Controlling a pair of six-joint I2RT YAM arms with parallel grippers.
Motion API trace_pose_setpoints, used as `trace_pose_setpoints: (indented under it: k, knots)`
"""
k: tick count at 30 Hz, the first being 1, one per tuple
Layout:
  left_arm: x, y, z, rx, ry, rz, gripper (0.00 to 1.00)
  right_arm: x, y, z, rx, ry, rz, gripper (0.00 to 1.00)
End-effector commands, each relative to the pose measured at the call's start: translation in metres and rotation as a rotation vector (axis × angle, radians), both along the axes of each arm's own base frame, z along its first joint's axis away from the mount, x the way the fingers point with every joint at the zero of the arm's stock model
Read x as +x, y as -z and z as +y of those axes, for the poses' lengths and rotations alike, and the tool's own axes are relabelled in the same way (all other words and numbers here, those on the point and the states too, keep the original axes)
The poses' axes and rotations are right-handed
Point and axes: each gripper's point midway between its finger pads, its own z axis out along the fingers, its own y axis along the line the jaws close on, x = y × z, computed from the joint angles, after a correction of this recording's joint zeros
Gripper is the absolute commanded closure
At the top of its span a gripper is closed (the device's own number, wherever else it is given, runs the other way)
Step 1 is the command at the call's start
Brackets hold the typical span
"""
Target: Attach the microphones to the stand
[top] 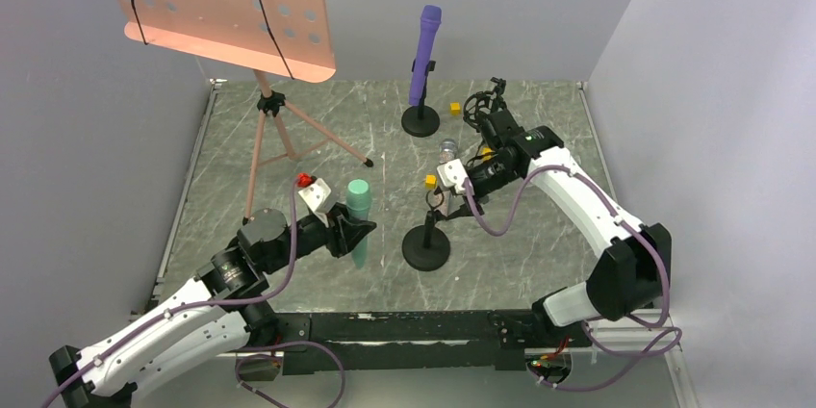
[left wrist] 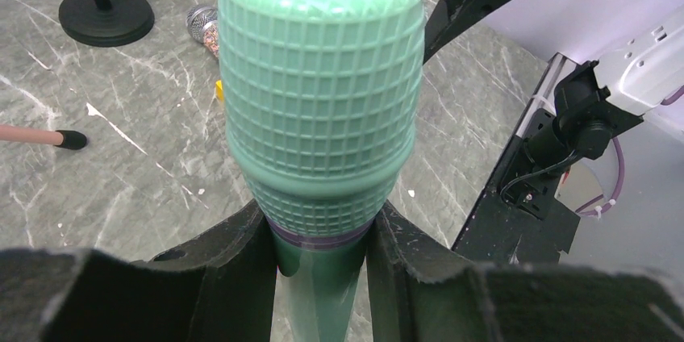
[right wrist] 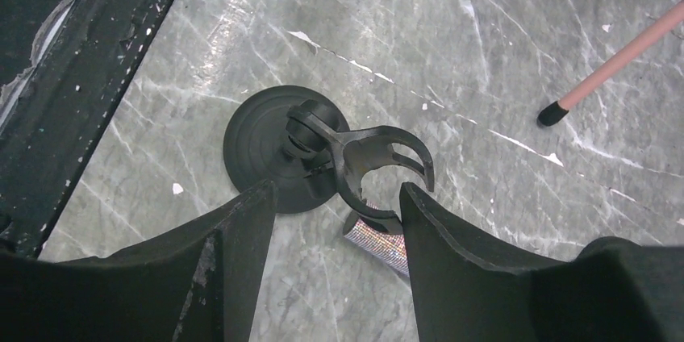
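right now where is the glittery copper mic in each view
Top external: glittery copper mic just right of centre, beside a yellow cube.
Left wrist: upper left, just left of the mint green mic.
Right wrist: bottom centre, its glitter body under the stand clip.
Shared landmark: the pink tripod foot.

mic in far stand, behind near stand

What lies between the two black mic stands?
In the top view, the copper mic and a yellow cube lie there, and the open right end effector hovers beside them.
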Motion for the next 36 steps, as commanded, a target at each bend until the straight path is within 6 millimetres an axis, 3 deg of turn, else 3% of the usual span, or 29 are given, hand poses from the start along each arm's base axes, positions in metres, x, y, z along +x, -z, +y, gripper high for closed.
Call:
trace_pose_setpoints:
  k: [1,10,22,24,27,33,36]
  knots:
    - [0.001,-0.009,0.000,-0.035,-0.004,-0.026,1.00,-0.009,-0.008,-0.002,0.022,0.019,-0.021,0.40]
    - [-0.002,-0.012,-0.002,-0.043,0.013,-0.026,1.00,-0.004,0.002,-0.006,-0.014,0.066,-0.011,0.57]
    - [-0.002,-0.011,-0.005,-0.053,0.024,-0.025,1.00,-0.012,0.006,-0.013,-0.047,0.115,0.046,0.74]
    - [-0.002,-0.011,-0.006,-0.050,0.027,-0.023,1.00,-0.014,0.006,-0.012,-0.043,0.126,0.066,0.81]
    - [-0.002,-0.010,-0.006,-0.051,0.027,-0.020,1.00,-0.019,0.003,-0.008,-0.023,0.139,0.092,0.92]
    - [-0.002,-0.017,-0.007,-0.077,0.030,-0.034,1.00,-0.025,-0.003,0.013,0.059,0.210,0.115,0.93]
    - [-0.002,-0.021,-0.007,-0.086,0.026,-0.040,1.00,-0.019,-0.007,0.022,0.097,0.320,0.158,1.00]
